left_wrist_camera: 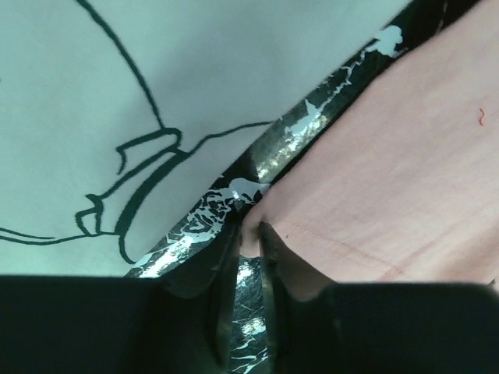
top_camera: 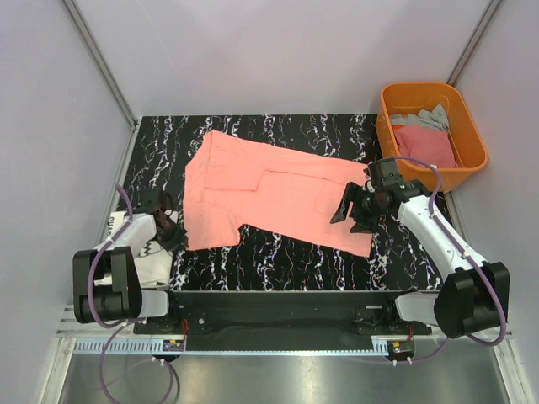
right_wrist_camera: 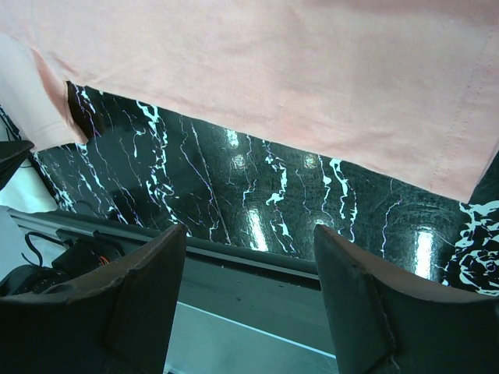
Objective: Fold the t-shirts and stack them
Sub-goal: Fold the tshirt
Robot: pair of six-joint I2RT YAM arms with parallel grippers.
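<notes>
A salmon-pink t-shirt lies spread flat across the black marbled table. My left gripper is shut on its near-left corner; the wrist view shows the pink hem pinched between the fingers. A white t-shirt with black lettering lies at the table's left edge, close beside that gripper, and fills the upper left of the left wrist view. My right gripper hangs open and empty above the pink shirt's right side, whose near edge shows in the right wrist view. A deeper pink t-shirt and a grey one lie in the tub.
An orange plastic tub stands off the table's far right corner. A metal rail runs along the near edge by the arm bases. Grey walls enclose the left, back and right.
</notes>
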